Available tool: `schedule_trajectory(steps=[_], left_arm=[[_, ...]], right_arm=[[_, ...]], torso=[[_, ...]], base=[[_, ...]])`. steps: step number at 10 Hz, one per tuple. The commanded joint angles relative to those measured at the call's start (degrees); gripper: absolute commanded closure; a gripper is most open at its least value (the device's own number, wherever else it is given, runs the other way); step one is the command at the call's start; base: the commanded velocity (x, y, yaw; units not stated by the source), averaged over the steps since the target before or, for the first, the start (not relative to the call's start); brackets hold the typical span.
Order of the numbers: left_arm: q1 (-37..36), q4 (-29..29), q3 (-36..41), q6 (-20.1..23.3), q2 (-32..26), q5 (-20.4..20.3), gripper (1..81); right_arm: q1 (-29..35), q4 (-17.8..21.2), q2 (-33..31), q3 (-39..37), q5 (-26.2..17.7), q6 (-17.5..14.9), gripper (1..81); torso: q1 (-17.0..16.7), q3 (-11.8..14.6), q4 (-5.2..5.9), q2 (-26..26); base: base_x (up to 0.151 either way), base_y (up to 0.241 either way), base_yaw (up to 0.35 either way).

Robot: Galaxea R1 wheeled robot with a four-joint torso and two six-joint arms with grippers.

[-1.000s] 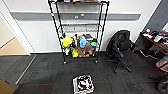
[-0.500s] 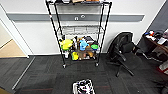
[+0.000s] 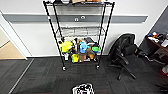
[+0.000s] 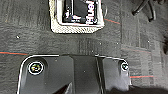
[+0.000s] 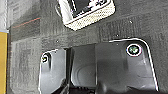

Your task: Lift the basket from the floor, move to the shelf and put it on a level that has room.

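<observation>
Wicker basket [image 3: 83,89] sitting on carpet floor [image 3: 45,75], ungrasped; claw state: cannot tell. Risk: loose contents spilling if lifting tilted toward wire shelf [image 3: 78,35].

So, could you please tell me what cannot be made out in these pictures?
- The basket on the floor: cut off by the head view's lower edge; in both wrist views an edge crops it too.
- The black-and-white things in the basket: blurred, so what they are is unclear.
- The shelf: its top tier is cut by the head view's upper edge.
- Either pincer, open or shut: the dark plate hides the fingers in both wrist views.
</observation>
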Motion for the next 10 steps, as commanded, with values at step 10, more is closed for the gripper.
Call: schedule_trajectory(steps=[10], left_arm=[[-2.72,0.02,0.69,-0.07,-0.8,2.88,1.0]], right_arm=[[2.65,-0.33,-0.8,0.06,-3.1,0.12,1.0]], torso=[[0.0,0.0,0.0,0.0]], base=[[0.105,0.0,0.0]])
